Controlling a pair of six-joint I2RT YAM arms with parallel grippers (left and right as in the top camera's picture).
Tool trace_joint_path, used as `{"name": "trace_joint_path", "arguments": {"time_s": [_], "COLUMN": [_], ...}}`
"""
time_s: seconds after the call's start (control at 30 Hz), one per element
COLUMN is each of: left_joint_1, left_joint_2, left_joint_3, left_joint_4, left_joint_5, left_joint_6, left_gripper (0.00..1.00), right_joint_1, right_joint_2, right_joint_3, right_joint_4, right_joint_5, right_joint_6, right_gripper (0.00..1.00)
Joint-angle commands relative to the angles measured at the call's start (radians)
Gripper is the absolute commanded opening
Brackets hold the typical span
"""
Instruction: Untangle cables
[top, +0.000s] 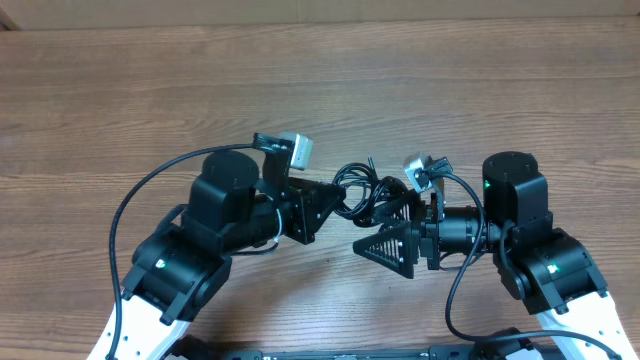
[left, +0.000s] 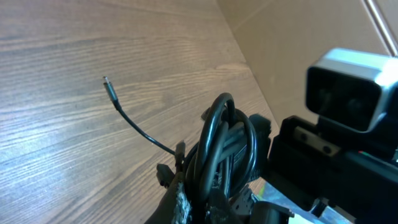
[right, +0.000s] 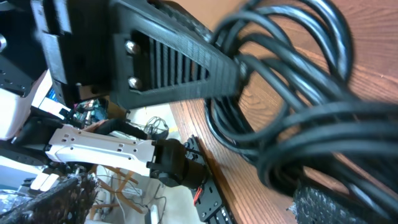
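Observation:
The cables (top: 365, 192) form a knotted black bundle lifted between the two arms at mid-table. My left gripper (top: 338, 197) is shut on the bundle's left side. In the left wrist view the cables (left: 224, 146) rise in loops out of my left gripper (left: 214, 208), and one loose end with a small plug tip (left: 107, 82) sticks out over the wood. My right gripper (top: 388, 220) is open, its fingers spread on either side of the bundle's right part. In the right wrist view the cables (right: 298, 106) fill the upper right, and the rough pads (right: 323, 202) of my right gripper (right: 193, 202) stand far apart.
The wooden table (top: 320, 90) stretches behind the arms. The right arm's wrist camera (left: 348, 87) looms close in the left wrist view. The left gripper's ribbed black finger (right: 168, 62) crosses the right wrist view. The table's front edge and arm mounts (right: 180, 165) lie below.

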Motion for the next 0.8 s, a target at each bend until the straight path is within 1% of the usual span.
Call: {"name": "trace_joint_path", "arguments": {"time_s": [0.0, 0.2, 0.3, 0.4, 0.53, 0.7, 0.77], "left_joint_1": [-0.024, -0.064, -0.076, -0.075, -0.075, -0.075, -0.075], "left_joint_2": [0.021, 0.063, 0.075, 0.078, 0.078, 0.081, 0.082], "left_joint_3": [0.008, 0.008, 0.008, 0.008, 0.008, 0.008, 0.008], "left_joint_4": [0.013, 0.053, 0.083, 0.095, 0.105, 0.114, 0.110], "left_joint_5": [0.008, 0.011, 0.009, -0.010, -0.059, -0.079, -0.076], "left_joint_6": [-0.039, -0.066, -0.066, -0.066, -0.066, -0.066, -0.066], "left_gripper": [0.04, 0.04, 0.04, 0.04, 0.04, 0.04, 0.04], "right_joint_1": [0.000, 0.000, 0.000, 0.000, 0.000, 0.000, 0.000], "right_joint_2": [-0.007, -0.007, -0.007, -0.007, -0.007, -0.007, -0.007], "right_joint_3": [0.026, 0.026, 0.026, 0.026, 0.026, 0.026, 0.026], "right_joint_4": [0.016, 0.042, 0.042, 0.037, 0.031, 0.037, 0.042], "right_joint_5": [-0.009, -0.028, -0.063, -0.094, -0.118, -0.229, -0.245], "right_joint_6": [-0.032, -0.036, -0.065, -0.084, -0.087, -0.143, -0.143], "right_gripper": [1.00, 1.00, 0.99, 0.95, 0.93, 0.93, 0.93]}}
